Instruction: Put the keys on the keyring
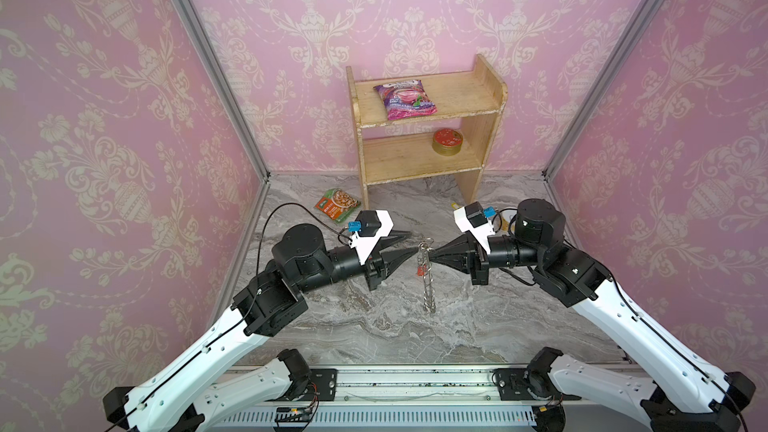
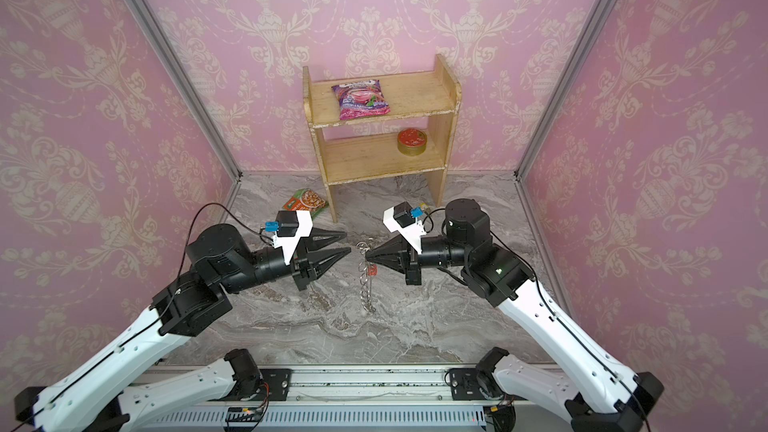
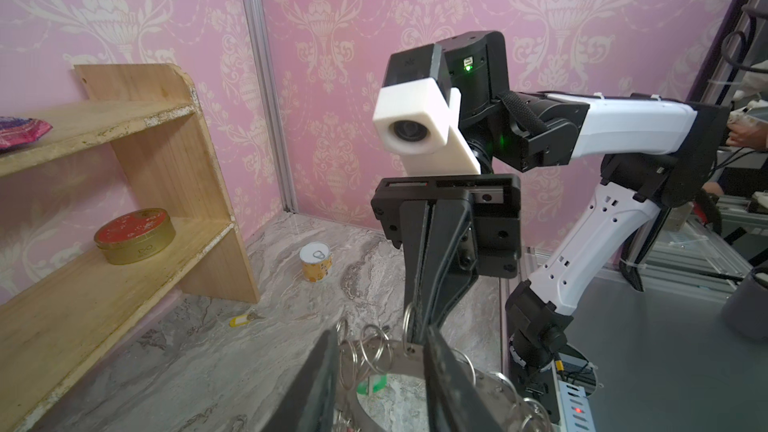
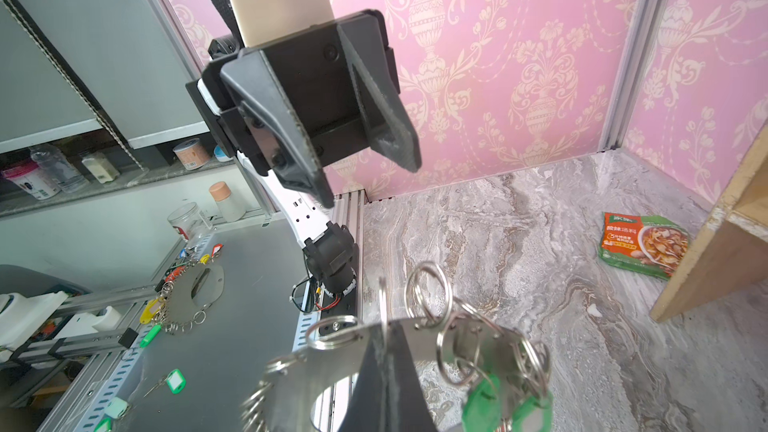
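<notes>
R gripper [image 1: 432,257] clamped on keyring [image 1: 427,290] rim, ring edge-on, L gripper [image 1: 413,243] fingers apart, empty, green-tag key [image 4: 484,403] partly cut off

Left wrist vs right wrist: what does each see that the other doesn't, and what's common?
Left wrist only: the yellow-tagged key lying on the table, a can, the gold tin on the wooden shelf, and the right gripper shut on the keyring.
Right wrist only: the soup packet beside the shelf and the left gripper, open and empty.
Both: the keyring with its wire loops, a green tag hanging from it, the table, the shelf.
</notes>
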